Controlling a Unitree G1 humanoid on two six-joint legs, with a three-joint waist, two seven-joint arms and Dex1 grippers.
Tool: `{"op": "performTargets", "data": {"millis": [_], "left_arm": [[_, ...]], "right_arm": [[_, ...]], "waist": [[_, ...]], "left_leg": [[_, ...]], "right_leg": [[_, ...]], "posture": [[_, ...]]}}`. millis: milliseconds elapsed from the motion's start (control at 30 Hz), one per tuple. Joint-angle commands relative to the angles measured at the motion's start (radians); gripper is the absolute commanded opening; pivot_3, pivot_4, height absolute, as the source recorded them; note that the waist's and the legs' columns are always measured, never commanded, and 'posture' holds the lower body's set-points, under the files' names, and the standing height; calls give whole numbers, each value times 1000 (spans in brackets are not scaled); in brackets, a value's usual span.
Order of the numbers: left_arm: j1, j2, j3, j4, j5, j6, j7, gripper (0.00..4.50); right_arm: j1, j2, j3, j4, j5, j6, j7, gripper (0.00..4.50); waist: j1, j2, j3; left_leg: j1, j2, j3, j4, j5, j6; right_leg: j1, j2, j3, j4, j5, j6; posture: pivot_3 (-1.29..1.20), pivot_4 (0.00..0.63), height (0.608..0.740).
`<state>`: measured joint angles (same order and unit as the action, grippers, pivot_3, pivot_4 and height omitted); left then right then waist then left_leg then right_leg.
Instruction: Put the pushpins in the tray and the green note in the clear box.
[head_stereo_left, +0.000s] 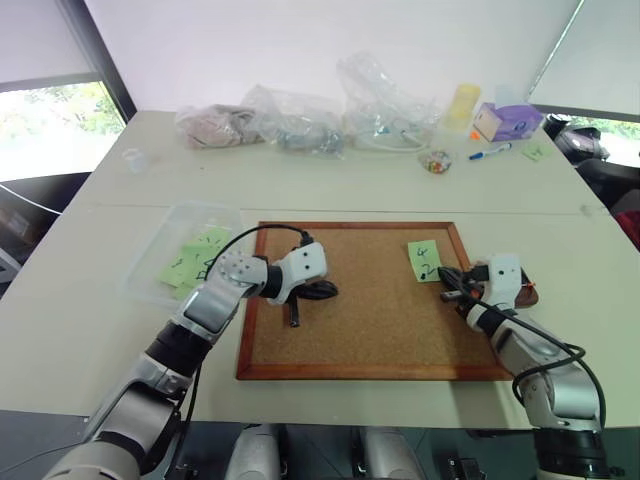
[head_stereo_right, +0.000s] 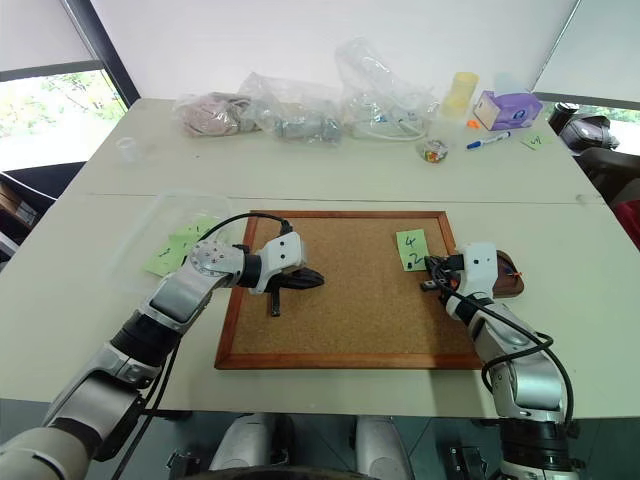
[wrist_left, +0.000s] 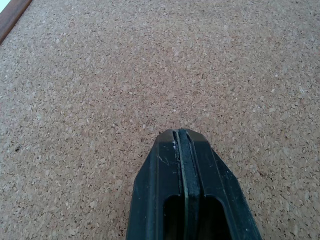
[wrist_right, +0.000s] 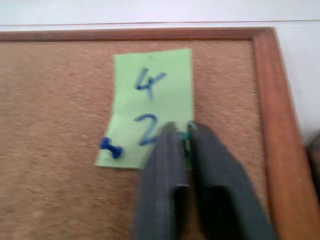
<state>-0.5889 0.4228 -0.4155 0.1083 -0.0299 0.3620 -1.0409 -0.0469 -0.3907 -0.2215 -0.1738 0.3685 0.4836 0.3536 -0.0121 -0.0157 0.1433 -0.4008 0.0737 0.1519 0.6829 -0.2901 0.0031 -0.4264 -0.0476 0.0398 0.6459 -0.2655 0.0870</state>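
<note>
Near the right edge of the wood-framed cork board (head_stereo_left: 370, 300), right gripper (wrist_right: 179, 131) has pinched shut on a green pin at the light green "4 2" sticky note (wrist_right: 150, 107)'s corner. Pin-pulling step imo; blue pushpin (wrist_right: 111, 147) left, glossy brown tray (head_stereo_right: 510, 280) just beside the board. Next: pull straight out w/o tearing. Left gripper (wrist_left: 180, 135) shut, empty.

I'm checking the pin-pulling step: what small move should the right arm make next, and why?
Probably a short pull straight out from the cork board. The right gripper has its fingers shut at the lower corner of the green note, apparently on a small green pin. A blue pushpin holds the other lower corner, so the note cannot go to the clear box yet.
</note>
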Motion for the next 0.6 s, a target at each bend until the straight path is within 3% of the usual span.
{"op": "performTargets", "data": {"millis": [33,600], "left_arm": [[19,-2,-30,18,26,9,1,0],[16,3,-46,23,30,10,-20,0]], "right_arm": [[15,5,-28,-29,8,-20,-4,32],[87,78,-99,-127,-46,-259,-110,32]], "waist": [[1,0,0],[-3,0,0]], "left_leg": [[0,0,0,0,0,0],[-3,-2,-3,0,0,0]], "right_leg": [[0,0,0,0,0,0],[-2,-1,-1,0,0,1]], "posture": [[0,150,737],[0,150,737]]}}
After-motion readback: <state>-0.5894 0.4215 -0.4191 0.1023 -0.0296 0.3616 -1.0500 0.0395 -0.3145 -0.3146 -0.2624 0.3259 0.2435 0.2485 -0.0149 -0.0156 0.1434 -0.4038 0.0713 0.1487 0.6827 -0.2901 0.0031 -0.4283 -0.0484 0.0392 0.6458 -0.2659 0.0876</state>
